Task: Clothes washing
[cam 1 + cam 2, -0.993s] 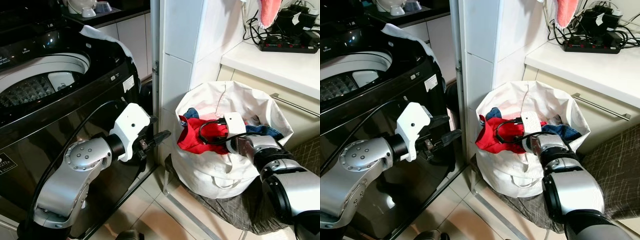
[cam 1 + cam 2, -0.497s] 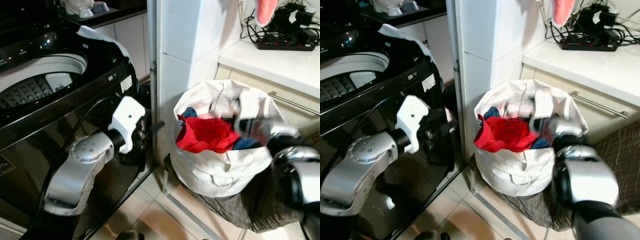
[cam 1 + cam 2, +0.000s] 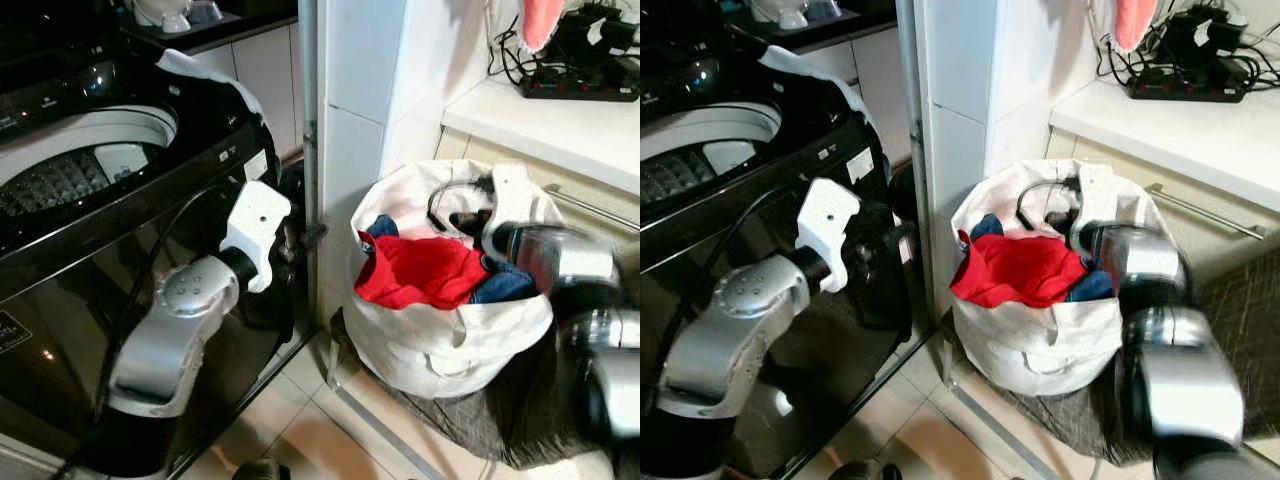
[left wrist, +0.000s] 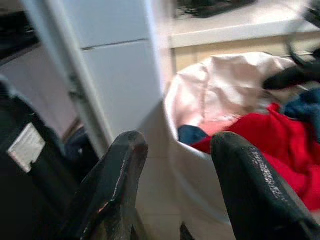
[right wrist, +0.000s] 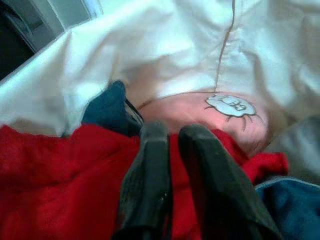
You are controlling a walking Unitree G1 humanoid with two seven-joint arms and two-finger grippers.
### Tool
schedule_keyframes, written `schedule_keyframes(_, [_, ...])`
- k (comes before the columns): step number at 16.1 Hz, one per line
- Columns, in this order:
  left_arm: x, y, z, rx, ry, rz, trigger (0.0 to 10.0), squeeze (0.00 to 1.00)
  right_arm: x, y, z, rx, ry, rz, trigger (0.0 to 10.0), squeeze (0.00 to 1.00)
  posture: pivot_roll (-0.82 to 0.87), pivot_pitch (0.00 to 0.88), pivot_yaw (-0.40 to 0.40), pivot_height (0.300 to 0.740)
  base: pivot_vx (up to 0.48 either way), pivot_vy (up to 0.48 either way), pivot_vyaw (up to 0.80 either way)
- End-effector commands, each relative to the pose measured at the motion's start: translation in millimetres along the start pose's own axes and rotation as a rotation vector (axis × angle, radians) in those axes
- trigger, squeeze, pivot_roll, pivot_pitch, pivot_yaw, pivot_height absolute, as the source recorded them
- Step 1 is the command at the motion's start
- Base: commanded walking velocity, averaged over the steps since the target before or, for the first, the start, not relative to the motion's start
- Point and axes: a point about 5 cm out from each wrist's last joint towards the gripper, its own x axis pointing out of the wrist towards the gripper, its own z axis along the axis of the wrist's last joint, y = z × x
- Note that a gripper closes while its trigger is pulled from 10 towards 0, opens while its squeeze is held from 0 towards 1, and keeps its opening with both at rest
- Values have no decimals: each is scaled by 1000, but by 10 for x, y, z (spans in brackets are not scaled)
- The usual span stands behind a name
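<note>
A white laundry bag point(image 3: 440, 340) stands on a raised seat beside a black top-loading washer point(image 3: 200, 140) whose lid is up. A red garment point(image 3: 415, 272) lies on top inside the bag, with a blue one point(image 3: 500, 285) beside it. My right gripper point(image 3: 462, 218) hovers over the bag's rear half. In the right wrist view it point(image 5: 172, 131) is shut just above the red garment point(image 5: 60, 185), gripping nothing. My left gripper point(image 3: 303, 237) hangs open between the washer's front corner and the bag. Its fingers point(image 4: 120, 170) point toward the bag point(image 4: 200, 95).
A white tiled pillar point(image 3: 350, 100) rises behind the bag. A counter point(image 3: 560, 125) at the right carries a power strip point(image 3: 575, 88) and cables, with a pink cloth point(image 3: 540, 20) hanging above. Dark patterned fabric point(image 3: 500, 420) lies under the bag. A white cloth point(image 3: 200, 72) drapes the washer's back corner.
My right gripper has lifted off the red garment and drawn back to the bag's rear, empty. The left gripper has pulled in closer to the washer.
</note>
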Motion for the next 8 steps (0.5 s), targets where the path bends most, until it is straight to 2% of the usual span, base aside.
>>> schedule_keyframes(1, [-26, 89, -115, -68, 42, 105, 10000, 0, -103, 88, 194, -110, -152, -28, 10000, 1000, 73, 0, 22, 740, 0, 0, 0])
schedule_keyframes(2, [-78, 154, -219, -87, 72, 179, 10000, 0, -239, 154, 191, -177, -265, -83, 10000, 0, 61, 0, 28, 740, 0, 0, 0])
schedule_keyframes(4, [-109, 171, -262, -99, 77, 212, 10000, 0, -402, 206, 87, -231, -313, -148, 10000, 0, 45, 0, 40, 740, 0, 0, 0])
schedule_keyframes(5, [-112, 168, -267, -103, 79, 218, 10000, 0, -444, 250, 78, -207, -331, -131, 10000, 0, 39, 0, 45, 740, 0, 0, 0])
schedule_keyframes(6, [-91, 144, -255, -43, 70, 207, 10000, 0, -572, 383, 60, -111, -365, -77, 10000, 0, 28, 0, 45, 740, 0, 0, 0])
schedule_keyframes(7, [-59, 123, -230, -2, 52, 204, 10000, 0, -675, 491, 13, -99, -386, -41, 10000, 0, 25, 0, 43, 740, 0, 0, 0])
schedule_keyframes(8, [-44, 118, -218, 1, 44, 210, 10000, 0, -719, 536, -20, -115, -392, -33, 10000, 0, 24, 0, 43, 740, 0, 0, 0])
